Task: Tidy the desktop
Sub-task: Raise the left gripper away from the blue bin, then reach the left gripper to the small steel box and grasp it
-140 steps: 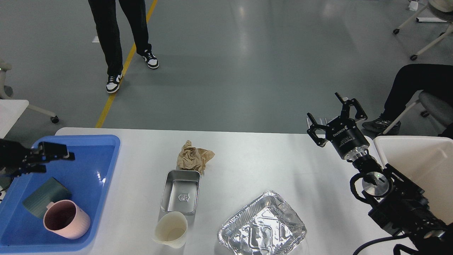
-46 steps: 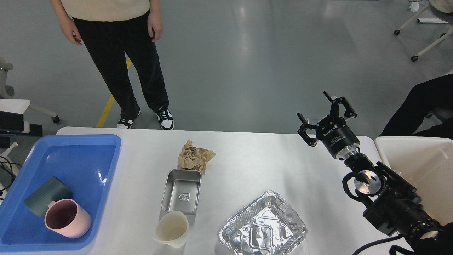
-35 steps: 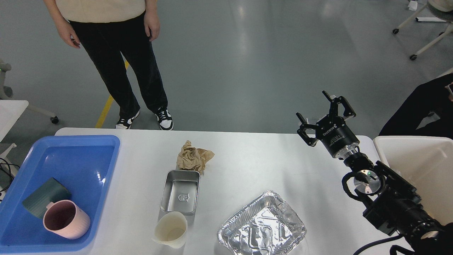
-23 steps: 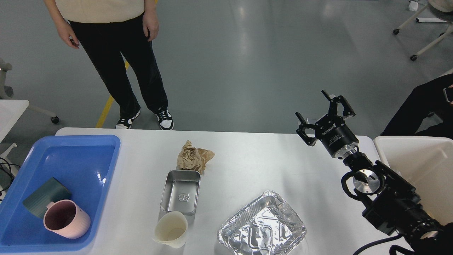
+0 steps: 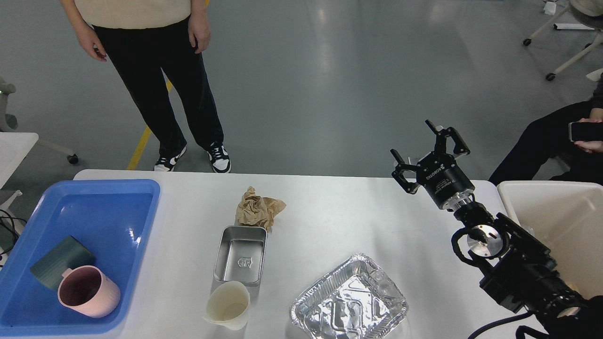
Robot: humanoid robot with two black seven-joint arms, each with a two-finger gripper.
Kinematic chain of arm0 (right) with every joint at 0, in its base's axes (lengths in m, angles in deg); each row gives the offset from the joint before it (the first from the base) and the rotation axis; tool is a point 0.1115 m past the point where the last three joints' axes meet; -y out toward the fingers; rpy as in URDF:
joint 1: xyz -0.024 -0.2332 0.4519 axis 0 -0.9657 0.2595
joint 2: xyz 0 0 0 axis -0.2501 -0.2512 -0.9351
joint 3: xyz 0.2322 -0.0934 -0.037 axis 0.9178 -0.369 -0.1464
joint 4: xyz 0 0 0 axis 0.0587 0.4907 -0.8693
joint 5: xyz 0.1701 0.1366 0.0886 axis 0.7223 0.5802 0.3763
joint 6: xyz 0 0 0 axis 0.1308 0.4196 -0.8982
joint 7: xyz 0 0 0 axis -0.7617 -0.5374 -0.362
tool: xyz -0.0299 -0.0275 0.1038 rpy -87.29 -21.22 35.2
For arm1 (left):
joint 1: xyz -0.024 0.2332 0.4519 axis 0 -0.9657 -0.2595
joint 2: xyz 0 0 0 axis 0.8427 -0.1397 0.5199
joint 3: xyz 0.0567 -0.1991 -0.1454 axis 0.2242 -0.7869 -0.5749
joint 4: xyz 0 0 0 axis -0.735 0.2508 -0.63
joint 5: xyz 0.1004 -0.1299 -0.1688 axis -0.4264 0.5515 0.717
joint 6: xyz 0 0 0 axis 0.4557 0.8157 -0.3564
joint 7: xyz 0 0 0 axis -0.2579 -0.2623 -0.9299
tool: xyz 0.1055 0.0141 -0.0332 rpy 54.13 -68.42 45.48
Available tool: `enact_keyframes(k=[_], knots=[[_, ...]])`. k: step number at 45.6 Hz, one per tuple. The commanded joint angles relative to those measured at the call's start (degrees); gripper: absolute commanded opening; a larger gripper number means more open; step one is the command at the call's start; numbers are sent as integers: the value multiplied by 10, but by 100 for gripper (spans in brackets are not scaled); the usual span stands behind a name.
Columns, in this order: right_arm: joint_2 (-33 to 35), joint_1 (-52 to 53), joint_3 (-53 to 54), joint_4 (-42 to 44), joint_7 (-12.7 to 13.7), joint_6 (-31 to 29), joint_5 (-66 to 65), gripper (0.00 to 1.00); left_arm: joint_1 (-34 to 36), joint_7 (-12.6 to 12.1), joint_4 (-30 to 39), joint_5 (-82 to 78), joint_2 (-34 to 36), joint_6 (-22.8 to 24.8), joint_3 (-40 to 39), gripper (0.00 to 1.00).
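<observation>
the desktop [image 5: 330, 221], a white counter below me, is half tidied: two cups sit in the blue tray [image 5: 141, 188]; crumpled paper [image 5: 259, 210], metal tin [image 5: 240, 254], paper cup [image 5: 228, 305], foil tray [image 5: 348, 301] remain. right hand [image 5: 428, 153] hovers empty, fingers apart.

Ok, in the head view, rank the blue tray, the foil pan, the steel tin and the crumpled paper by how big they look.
1. Blue tray
2. Foil pan, though it sits nearer the camera
3. Steel tin
4. Crumpled paper, close to the tin and farther back, so that order is unsure

On the white counter [image 5: 339, 212], a blue tray [image 5: 141, 188] holds a pink ribbed mug [image 5: 89, 292] and teal cup [image 5: 59, 261]; right of it lie tan crumpled paper [image 5: 258, 211], a silver tin [image 5: 240, 255] and shiny foil pan [image 5: 348, 303].
</observation>
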State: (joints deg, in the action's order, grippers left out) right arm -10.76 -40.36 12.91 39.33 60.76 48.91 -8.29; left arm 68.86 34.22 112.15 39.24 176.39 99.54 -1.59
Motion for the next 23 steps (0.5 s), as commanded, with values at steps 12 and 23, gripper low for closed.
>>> enact_keyframes(k=[12, 23], knots=[[-2, -14, 0, -27, 0, 13, -11, 100, -5, 23, -3, 7, -262, -147, 254, 91], [2, -21, 0, -34, 0, 15, -11, 100, -163, 51, -64, 103, -510, -378, 254, 91]])
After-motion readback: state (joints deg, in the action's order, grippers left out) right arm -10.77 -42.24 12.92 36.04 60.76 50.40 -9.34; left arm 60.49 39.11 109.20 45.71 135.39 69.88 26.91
